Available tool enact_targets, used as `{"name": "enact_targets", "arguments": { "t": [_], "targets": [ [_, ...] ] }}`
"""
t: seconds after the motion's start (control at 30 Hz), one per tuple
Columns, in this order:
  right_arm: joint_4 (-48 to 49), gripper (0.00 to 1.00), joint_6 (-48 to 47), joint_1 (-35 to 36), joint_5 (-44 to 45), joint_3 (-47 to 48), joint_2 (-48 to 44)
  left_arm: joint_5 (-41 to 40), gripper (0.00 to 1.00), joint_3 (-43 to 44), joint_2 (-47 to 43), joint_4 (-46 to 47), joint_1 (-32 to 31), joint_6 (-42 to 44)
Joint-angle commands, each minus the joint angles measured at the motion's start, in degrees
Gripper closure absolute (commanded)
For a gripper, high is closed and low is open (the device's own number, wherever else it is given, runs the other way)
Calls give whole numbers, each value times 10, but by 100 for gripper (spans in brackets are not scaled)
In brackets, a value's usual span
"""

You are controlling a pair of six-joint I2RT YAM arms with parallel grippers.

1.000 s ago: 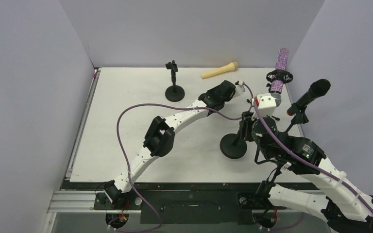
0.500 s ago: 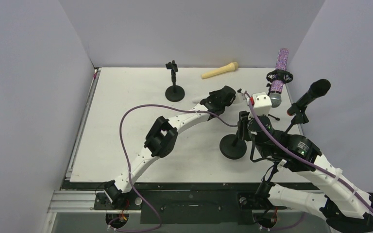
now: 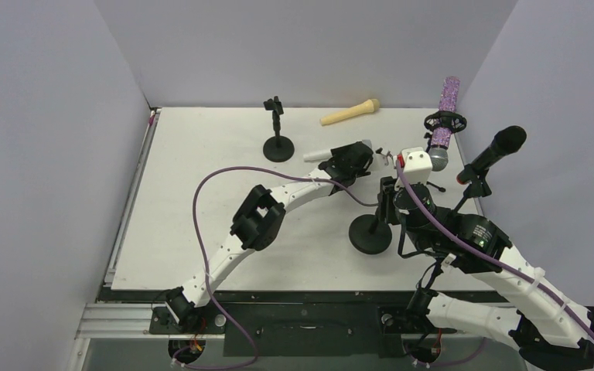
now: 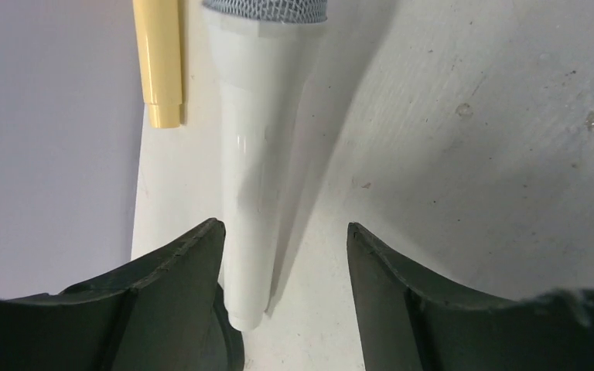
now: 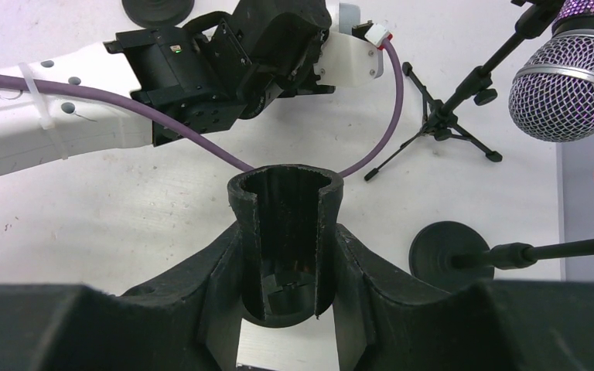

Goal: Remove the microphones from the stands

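Desk (image 3: 201, 224) is white, walled on three sides. Right of centre on it is the stand (image 3: 371, 234), its clip (image 5: 286, 201) empty and clamped between the fingers of the right pincer (image 5: 286, 232). The white microphone (image 4: 257, 139) lies flat toward the far edge, mesh head pointing away from the left pincer (image 4: 285, 232). That pincer's fingers are spread, not gripping. The mic's tail end is right by one finger, contact unclear. A beige microphone (image 4: 158, 62) lies alongside, nearer the far edge.
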Motion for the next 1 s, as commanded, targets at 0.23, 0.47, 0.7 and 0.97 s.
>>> {"name": "enact_targets", "arguments": {
  "t": [0.23, 0.47, 0.7, 0.97],
  "targets": [
    [51, 100, 4, 2, 15, 24, -7, 13, 43, -1, -12, 19, 11, -23],
    [56, 100, 3, 2, 16, 21, -9, 32, 32, 15, -61, -11, 14, -73],
    [73, 100, 3, 2, 11, 16, -7, 74, 17, -98, -176, -2, 20, -139],
    [104, 100, -5, 3, 1, 19, 16, 82, 8, -257, -331, 6, 31, -217]
  ]
}}
